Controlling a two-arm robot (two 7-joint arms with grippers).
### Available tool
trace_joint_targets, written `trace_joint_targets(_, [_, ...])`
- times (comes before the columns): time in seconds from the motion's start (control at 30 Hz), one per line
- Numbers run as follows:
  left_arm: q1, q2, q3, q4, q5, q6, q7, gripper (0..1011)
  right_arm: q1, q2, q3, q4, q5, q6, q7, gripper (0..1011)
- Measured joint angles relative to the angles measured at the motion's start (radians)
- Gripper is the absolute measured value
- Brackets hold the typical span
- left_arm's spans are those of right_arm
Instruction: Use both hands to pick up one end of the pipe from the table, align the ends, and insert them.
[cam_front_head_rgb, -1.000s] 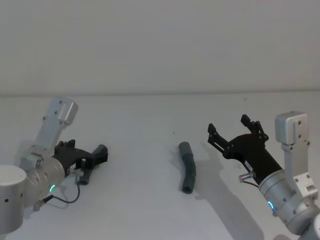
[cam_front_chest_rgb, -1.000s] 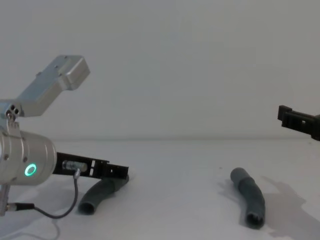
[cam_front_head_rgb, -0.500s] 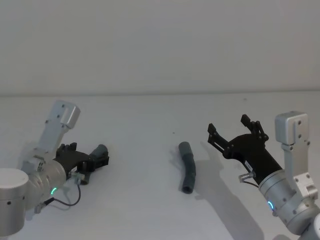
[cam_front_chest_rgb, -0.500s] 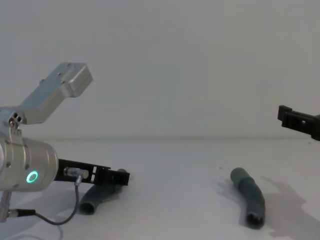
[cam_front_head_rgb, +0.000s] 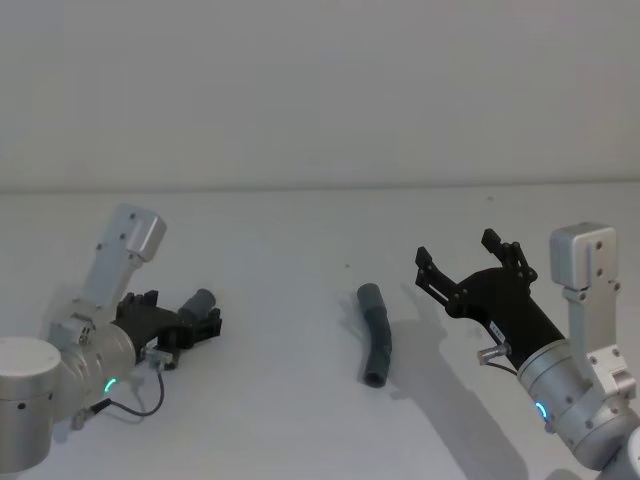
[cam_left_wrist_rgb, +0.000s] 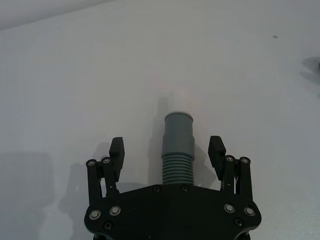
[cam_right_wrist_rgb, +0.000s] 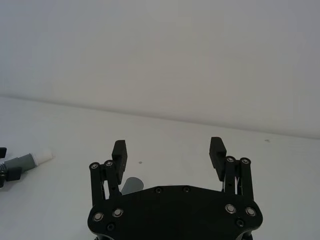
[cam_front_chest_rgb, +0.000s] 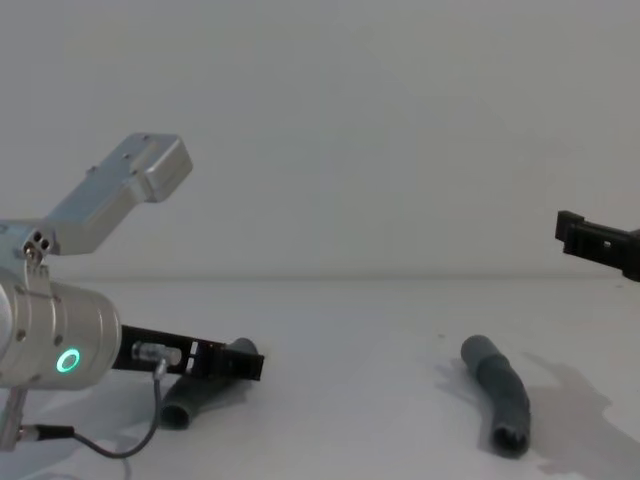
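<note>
Two dark grey pipe pieces lie on the white table (cam_front_head_rgb: 290, 420). The left piece (cam_front_head_rgb: 199, 301) has a ribbed middle (cam_left_wrist_rgb: 177, 167) and a white tip (cam_left_wrist_rgb: 181, 96). My left gripper (cam_left_wrist_rgb: 167, 146) is open and low over the table, one finger on each side of that piece with gaps between. In the chest view the left gripper (cam_front_chest_rgb: 228, 360) covers part of the piece (cam_front_chest_rgb: 190, 402). The other curved piece (cam_front_head_rgb: 377, 336) lies at mid-table, its round mouth (cam_front_chest_rgb: 509, 440) facing me. My right gripper (cam_front_head_rgb: 456, 250) hangs open above and to the right of it.
A plain white wall rises behind the table. A thin cable (cam_front_head_rgb: 135, 398) loops from the left wrist close to the table. In the right wrist view the white-tipped piece (cam_right_wrist_rgb: 27, 160) shows far off, with bare table between the two pieces.
The left gripper has sunk lower and slid forward along the left piece, so its fingers now flank it. The right arm and the middle piece have not moved.
</note>
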Motion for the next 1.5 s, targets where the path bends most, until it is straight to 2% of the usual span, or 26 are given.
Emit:
trace_joint_targets(1.37, [0.002, -0.017, -0.011, 0.014, 0.014, 0.004, -0.002, 1001, 0.000, 0.000, 0.000, 0.000, 0.000, 0.000, 0.000, 1002])
trace_joint_targets(1.5, [0.003, -0.017, -0.011, 0.014, 0.014, 0.004, -0.002, 929, 0.000, 0.000, 0.000, 0.000, 0.000, 0.000, 0.000, 1002])
